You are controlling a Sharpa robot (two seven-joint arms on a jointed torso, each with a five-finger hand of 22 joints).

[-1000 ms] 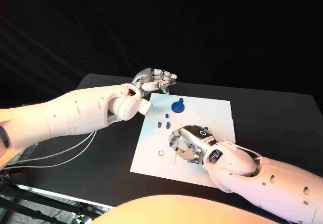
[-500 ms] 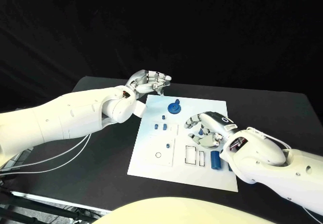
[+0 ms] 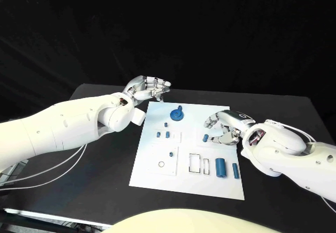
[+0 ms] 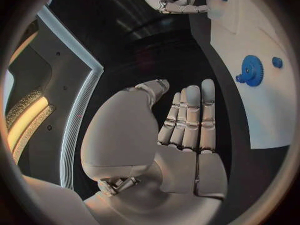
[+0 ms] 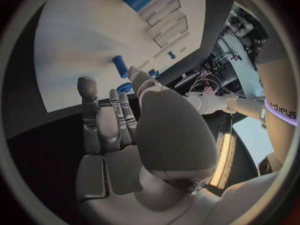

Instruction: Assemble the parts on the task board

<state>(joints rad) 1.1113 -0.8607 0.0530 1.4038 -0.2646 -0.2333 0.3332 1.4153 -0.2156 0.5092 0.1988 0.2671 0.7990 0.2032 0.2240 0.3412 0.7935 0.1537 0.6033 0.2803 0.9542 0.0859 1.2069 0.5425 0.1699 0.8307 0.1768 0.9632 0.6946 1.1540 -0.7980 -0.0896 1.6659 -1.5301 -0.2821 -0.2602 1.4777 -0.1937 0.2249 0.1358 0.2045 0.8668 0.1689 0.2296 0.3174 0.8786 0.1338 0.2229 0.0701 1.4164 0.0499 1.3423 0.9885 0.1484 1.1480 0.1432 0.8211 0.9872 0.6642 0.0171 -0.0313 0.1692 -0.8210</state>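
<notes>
The white task board (image 3: 158, 174) lies in the middle of the black table. A blue gear (image 3: 177, 115) stands at its far end, with three small blue pegs (image 3: 166, 124) just nearer. Two blue cylinders (image 3: 221, 167) lie at the near right beside empty slots (image 3: 198, 163). My right hand (image 3: 224, 128) hovers over the board's right side with loosely curled fingers and holds nothing; a short blue peg (image 3: 206, 138) stands by its fingertips (image 5: 87, 85). My left hand (image 3: 147, 88) floats off the board's far left corner, fingers straight in the left wrist view (image 4: 187, 120), empty. The gear (image 4: 251, 70) also appears there.
The black table (image 3: 91, 174) runs around the board on all sides, with bare room at the left and near right. A round outline (image 3: 162, 164) is marked on the board's near left. White cables (image 3: 42, 167) trail off the table's left edge.
My right hand has moved from the board's near middle to its far right side, uncovering the two blue cylinders. The left hand has kept its place; the whole view has shifted slightly.
</notes>
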